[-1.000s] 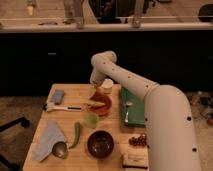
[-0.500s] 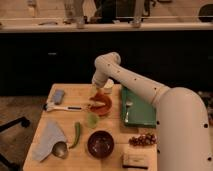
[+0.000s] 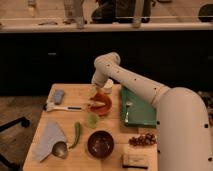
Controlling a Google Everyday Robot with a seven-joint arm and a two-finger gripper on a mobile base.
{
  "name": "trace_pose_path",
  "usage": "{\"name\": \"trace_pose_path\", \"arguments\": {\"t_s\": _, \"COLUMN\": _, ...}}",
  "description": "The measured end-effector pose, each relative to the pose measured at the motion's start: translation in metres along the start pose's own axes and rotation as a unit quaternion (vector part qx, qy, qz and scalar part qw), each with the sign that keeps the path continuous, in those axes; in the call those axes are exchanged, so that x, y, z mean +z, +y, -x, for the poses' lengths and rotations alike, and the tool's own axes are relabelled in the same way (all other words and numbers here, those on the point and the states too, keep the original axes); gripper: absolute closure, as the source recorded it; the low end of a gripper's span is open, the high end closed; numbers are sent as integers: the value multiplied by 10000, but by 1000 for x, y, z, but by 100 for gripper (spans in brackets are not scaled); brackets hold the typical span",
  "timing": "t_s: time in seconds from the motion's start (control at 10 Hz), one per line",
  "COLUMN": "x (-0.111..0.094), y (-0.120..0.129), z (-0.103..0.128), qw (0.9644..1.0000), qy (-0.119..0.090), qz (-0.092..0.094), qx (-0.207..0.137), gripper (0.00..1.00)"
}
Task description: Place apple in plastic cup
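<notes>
Apple (image 3: pixel 95 103) is not plainly showing; a pale, long form is lying in the orange bowl (image 3: pixel 106 106), directly below the gripper (image 3: pixel 96 94), which is hanging over the middle of the desk (image 3: pixel 65 120) at the end of the white arm (image 3: pixel 135 85). Whether the gripper is holding the apple, or is standing wide or narrow, cannot be told in this view. Plastic cup (image 3: pixel 92 120) is standing upright at 6 o'clock from the gripper, just beside the orange bowl's near rim and apart from the dark round bowl (image 3: pixel 100 143), which is lying further along the same 6 o'clock line. White cup (image 3: pixel 107 85) is sitting at 1 o'clock from the gripper. By judgement, the coming move is staying over the orange bowl, not yet travelling toward the plastic cup.
</notes>
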Motion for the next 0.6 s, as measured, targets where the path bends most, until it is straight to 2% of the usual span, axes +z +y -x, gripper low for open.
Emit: {"name": "trace_pose_path", "arguments": {"t_s": 0.6, "x": -16, "y": 24, "z": 10, "qw": 9995, "qy": -185, "qz": -34, "qx": -233, "gripper": 100}}
